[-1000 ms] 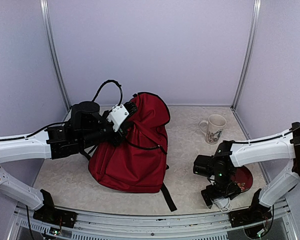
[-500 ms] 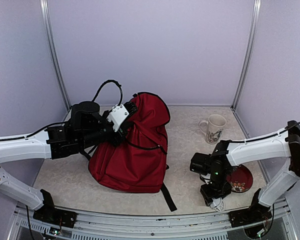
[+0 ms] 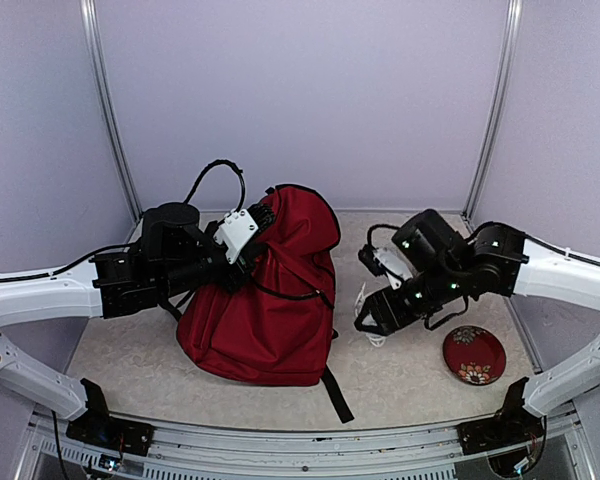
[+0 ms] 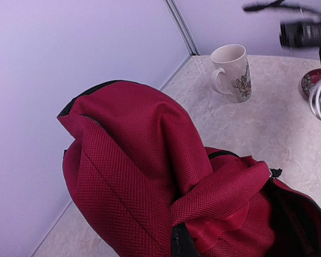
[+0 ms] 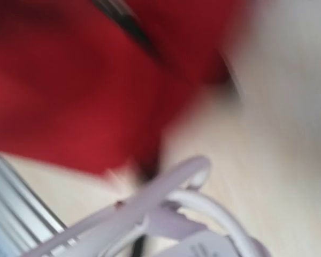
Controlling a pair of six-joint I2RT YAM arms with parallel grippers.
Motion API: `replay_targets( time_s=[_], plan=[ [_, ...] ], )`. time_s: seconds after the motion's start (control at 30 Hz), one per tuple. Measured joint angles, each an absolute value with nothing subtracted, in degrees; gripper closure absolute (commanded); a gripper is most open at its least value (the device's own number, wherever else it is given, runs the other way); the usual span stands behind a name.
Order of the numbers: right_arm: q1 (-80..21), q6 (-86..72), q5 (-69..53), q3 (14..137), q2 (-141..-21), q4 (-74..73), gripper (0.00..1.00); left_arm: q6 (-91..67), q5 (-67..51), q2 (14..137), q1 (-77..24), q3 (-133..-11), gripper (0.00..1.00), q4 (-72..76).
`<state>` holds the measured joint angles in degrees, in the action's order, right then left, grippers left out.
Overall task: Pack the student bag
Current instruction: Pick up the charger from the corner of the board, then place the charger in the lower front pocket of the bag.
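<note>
Jaws of the left gripper (image 3: 248, 232) are clamped on the top edge of the student bag (image 3: 270, 300), slumped left of middle on the bench (image 3: 400, 375); those of the right gripper (image 3: 372, 322) pinch a white cable (image 3: 363, 298) just beside the bag, not yet inside. Packing looks barely begun: a mug (image 4: 232, 72) and a red dish (image 3: 473, 354) sit out. What the bag holds is hidden, and the right wrist view is blurred.

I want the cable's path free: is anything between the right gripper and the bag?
Nothing visible: only bare table separates the right gripper, holding the white cable, from the student bag.
</note>
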<state>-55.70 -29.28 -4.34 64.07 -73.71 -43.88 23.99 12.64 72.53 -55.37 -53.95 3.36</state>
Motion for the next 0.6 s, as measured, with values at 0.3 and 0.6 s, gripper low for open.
replay_targets(
  time_s=[0.3, 0.6],
  plan=[
    [-57.9, -15.7, -10.7, 65.6, -80.8, 1.0, 0.80, 23.2, 12.2, 73.1, -55.4, -54.5, 1.00, 3.3],
    [-59.0, -9.6, -12.0, 65.3, -91.5, 15.4, 0.77, 22.4, 12.5, 73.1, -54.7, -54.6, 1.00, 2.0]
  ],
)
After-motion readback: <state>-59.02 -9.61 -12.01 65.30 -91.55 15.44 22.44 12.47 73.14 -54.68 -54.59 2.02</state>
